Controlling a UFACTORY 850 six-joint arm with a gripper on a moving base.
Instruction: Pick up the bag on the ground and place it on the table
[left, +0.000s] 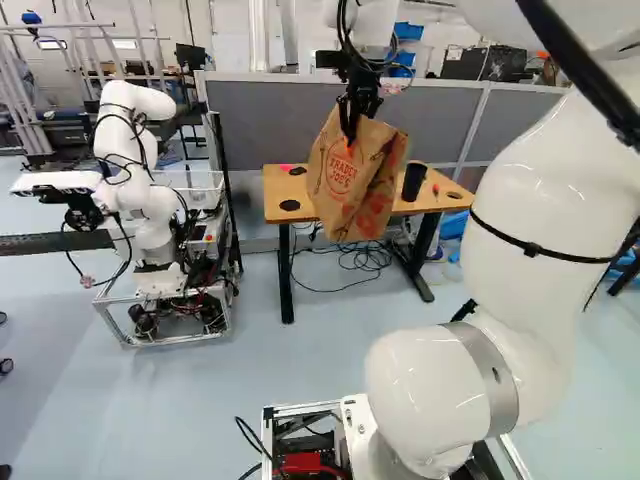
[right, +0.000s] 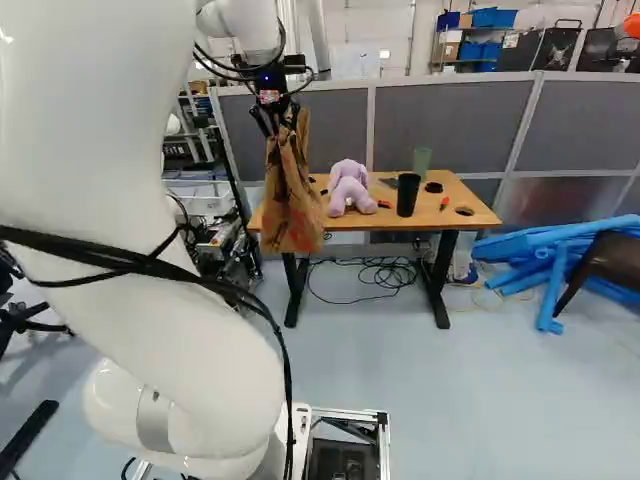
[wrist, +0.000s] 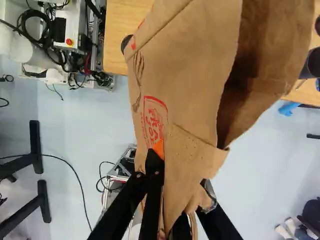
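Evidently the gripper (right: 277, 118) is clamped on the paper bag (left: 350, 185), which hangs below it by the near left side of the bench (right: 462, 201), long axis roughly upright, bottom pointing down (whether over the top, I cannot tell); reaching farther, then lowering, likely comes next.

1 white arm (left: 545, 205) raised and reaching forward, black gripper (right: 278, 127) pointing down at its end, 2 fingers (wrist: 154, 172) clamped
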